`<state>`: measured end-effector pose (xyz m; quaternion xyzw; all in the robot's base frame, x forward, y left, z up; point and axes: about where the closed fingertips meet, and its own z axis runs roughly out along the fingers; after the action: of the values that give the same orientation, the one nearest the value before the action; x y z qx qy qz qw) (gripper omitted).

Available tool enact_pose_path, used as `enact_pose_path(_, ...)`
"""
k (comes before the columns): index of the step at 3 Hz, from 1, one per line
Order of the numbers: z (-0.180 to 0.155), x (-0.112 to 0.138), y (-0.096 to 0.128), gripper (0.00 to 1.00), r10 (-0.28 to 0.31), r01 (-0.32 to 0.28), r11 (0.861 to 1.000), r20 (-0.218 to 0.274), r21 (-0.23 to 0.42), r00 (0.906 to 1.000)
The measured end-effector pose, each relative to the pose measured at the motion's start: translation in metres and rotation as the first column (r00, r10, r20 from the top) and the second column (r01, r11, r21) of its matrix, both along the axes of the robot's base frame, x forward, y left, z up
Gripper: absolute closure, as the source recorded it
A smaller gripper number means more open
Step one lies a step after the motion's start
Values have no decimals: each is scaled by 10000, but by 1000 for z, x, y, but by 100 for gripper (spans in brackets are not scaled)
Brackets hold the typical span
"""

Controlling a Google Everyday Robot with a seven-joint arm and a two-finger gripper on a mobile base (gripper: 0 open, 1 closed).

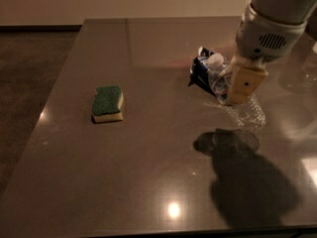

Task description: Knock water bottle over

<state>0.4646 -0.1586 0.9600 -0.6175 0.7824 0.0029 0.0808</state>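
The water bottle [219,78] is a clear ribbed plastic bottle with a white cap. It is tilted steeply, cap toward the upper left and base toward the lower right, right of the table's centre. My gripper [234,96] comes down from the upper right and is shut on the bottle's middle. One tan finger [244,82] lies across the front of the bottle; the other is hidden behind it. The bottle's shadow [227,143] falls on the table below and apart from it, so it hangs above the surface.
A dark blue and white snack bag [199,71] lies just behind the bottle's cap. A green and yellow sponge [107,103] lies at the left of the dark glossy table [148,172]. The table's left edge runs diagonally, with the floor beyond.
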Motion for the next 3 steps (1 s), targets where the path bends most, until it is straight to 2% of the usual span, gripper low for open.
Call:
enact_pose_path(1, -13, 20, -9, 100, 81, -89, 9951, -83, -982, 9999)
enact_pose_path(2, -28, 40, -16, 81, 207, -238, 9812, -184, -1915, 9996)
enact_pose_path(3, -37, 45, -19, 57, 374, -434, 9692, -291, -2426, 9989)
